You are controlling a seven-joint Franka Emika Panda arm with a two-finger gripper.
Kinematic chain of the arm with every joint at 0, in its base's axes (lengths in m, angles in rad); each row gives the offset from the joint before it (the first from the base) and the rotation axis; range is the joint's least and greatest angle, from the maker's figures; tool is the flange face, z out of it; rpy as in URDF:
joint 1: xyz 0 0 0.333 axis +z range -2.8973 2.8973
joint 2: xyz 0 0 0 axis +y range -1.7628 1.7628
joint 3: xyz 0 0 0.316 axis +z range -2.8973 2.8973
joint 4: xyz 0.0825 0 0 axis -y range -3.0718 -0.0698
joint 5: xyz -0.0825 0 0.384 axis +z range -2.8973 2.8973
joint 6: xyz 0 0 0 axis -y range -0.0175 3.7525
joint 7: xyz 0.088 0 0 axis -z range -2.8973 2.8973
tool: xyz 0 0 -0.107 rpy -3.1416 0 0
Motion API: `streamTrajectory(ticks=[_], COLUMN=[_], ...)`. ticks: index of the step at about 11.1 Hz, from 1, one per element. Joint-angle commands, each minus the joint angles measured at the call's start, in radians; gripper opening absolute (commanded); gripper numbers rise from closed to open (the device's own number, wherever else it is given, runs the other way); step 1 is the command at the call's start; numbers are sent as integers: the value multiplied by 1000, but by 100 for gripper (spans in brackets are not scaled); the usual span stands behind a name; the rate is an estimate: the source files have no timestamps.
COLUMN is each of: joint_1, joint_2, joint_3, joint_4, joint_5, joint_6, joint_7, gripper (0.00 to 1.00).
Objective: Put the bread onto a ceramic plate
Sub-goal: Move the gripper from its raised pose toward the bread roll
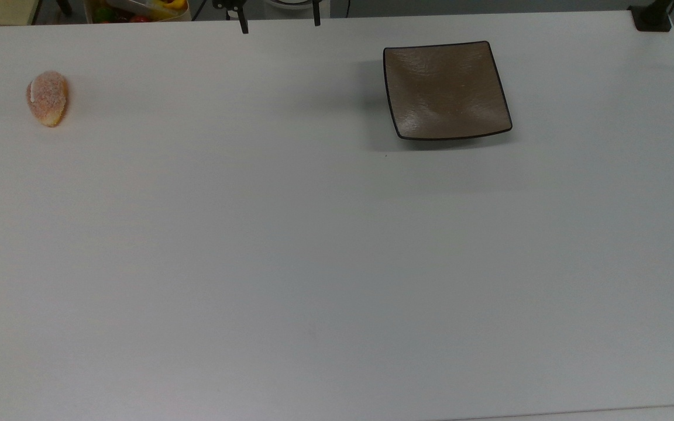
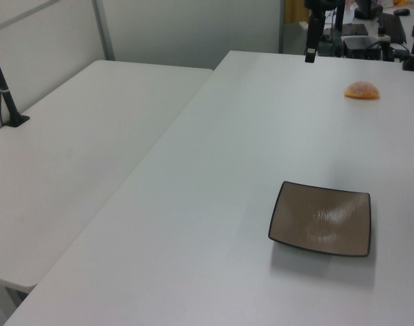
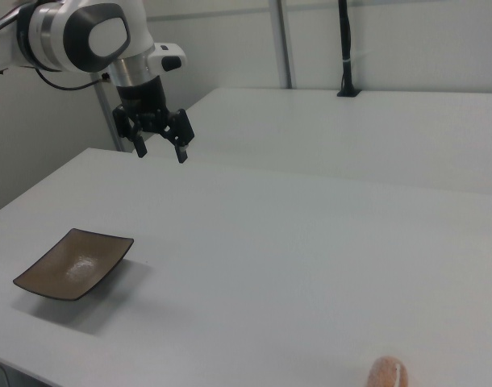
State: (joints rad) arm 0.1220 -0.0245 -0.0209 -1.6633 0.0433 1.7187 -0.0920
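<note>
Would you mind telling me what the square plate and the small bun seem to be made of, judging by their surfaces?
The ceramic plate looks like glazed ceramic: brown-taupe, brushed streaks, a soft sheen and a thin dark rim. The bread has an orange-pink, grainy, sugar-speckled crust with a thin white stripe; whether it is real bread or a replica cannot be told. Both rest on a matte white table, probably laminate.

place: robotics lab or office | evidence: white desk (image 1: 313, 263) joined by a second white table (image 2: 78, 142) beside it; partition walls behind the desk; black camera pole (image 3: 345, 48) clamped at the table edge; robot arm (image 3: 85, 36) above the desk
</note>
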Motion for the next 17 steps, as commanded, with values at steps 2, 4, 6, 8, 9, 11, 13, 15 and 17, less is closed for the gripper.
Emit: streamTrajectory(ticks=[2,4,6,8,9,11,13,15,17], joint_1=[-13,-10,-10,-6,-4,-4,-28,-57,-102], joint_2=[-18,-18,-19,-18,-17,-22,-26,-26,-29], joint_3=[3,2,1,1,1,-29,-51,-56,-56], joint_4=[-9,-10,-12,-19,-26,-27,-24,-26,-24], joint_5=[9,9,9,9,9,7,9,9,9], joint_6=[-7,-8,-8,-10,-7,-17,-24,-25,-51], joint_7=[-14,-12,-11,-11,-11,-12,-15,-25,-28], gripper=[100,100,100,100,100,100,100,100,100])
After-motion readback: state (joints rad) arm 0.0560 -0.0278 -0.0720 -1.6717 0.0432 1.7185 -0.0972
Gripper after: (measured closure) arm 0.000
